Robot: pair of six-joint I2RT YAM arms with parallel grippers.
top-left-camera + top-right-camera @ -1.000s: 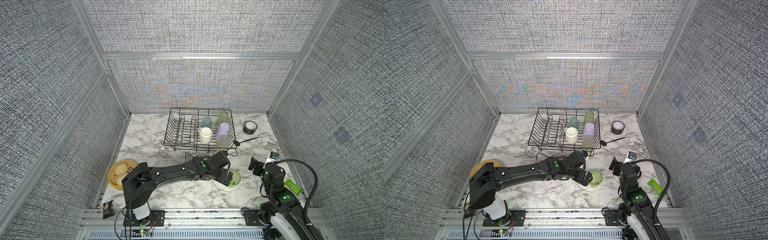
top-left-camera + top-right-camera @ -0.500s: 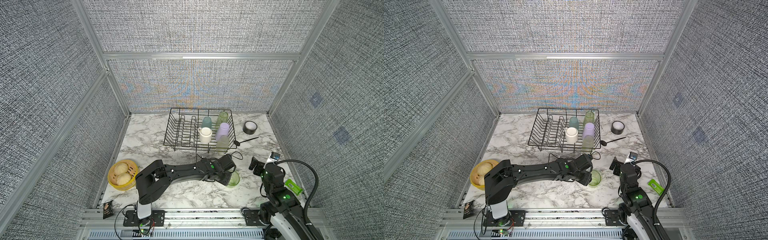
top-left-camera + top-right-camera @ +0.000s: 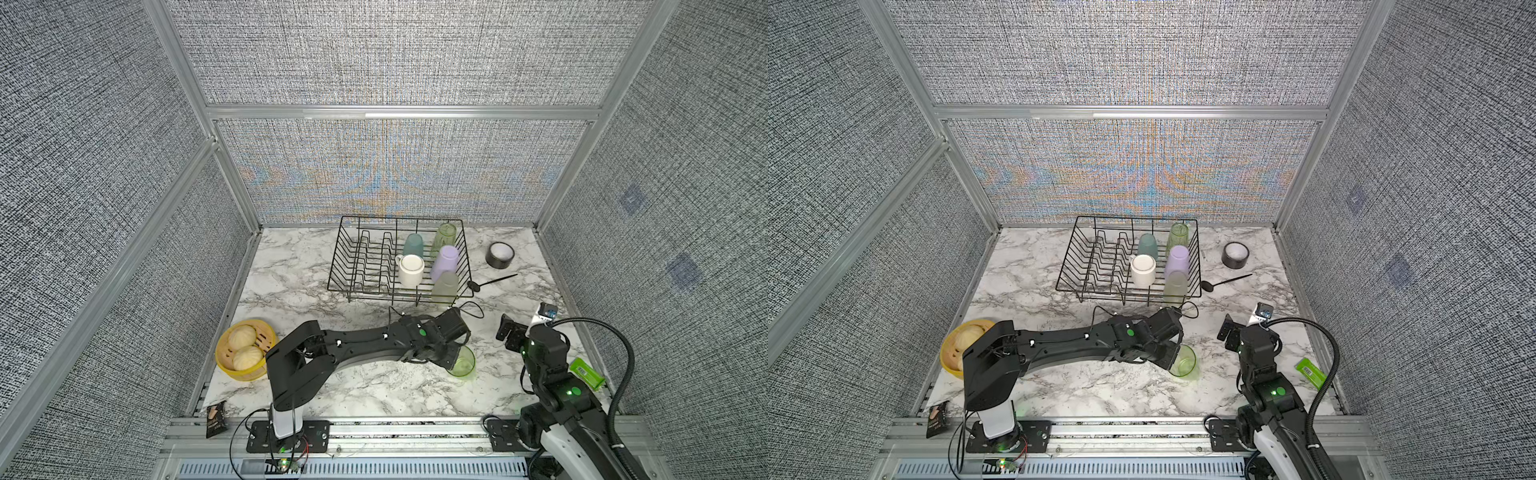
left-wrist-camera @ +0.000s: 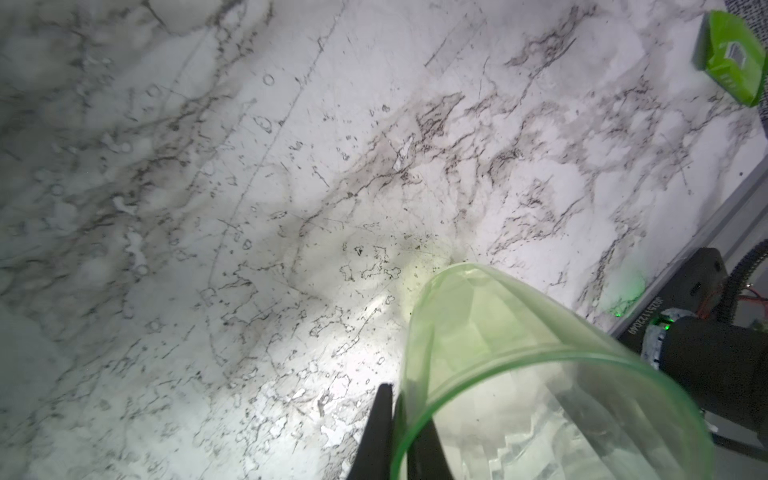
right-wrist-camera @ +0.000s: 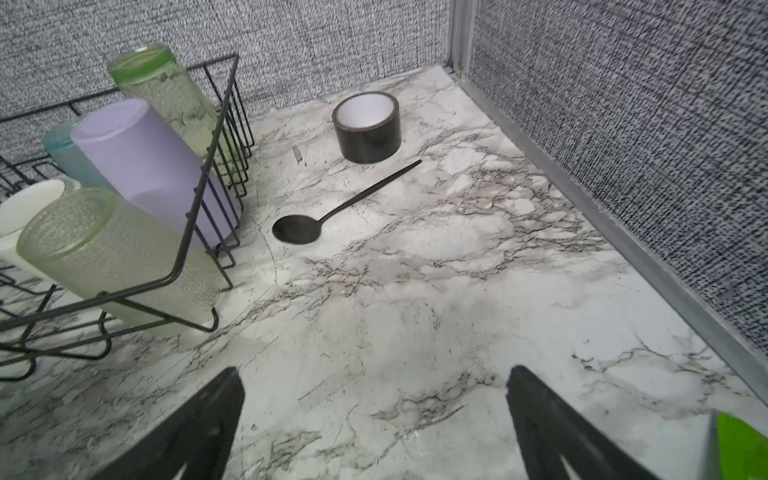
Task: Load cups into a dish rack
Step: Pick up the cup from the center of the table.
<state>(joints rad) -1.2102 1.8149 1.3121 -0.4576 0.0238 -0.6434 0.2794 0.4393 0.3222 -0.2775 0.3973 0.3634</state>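
Five cups [image 3: 444,262] sit in the dish rack [image 3: 374,266] at the table's twelve o'clock. The last, a short green cup [image 3: 463,365], is at the rack's five o'clock, its rim pinched by the left claw [image 4: 398,413]; seemingly not yet lifted. The right claw [image 5: 374,374] is spread and empty.

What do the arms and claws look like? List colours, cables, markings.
Both arms are matt black, boxy, with green joint lights. The left arm has a pale base column and thin wire loops at its wrist. The right arm carries a thick ribbed black hose. The left claw and right claw have black tapered fingers.
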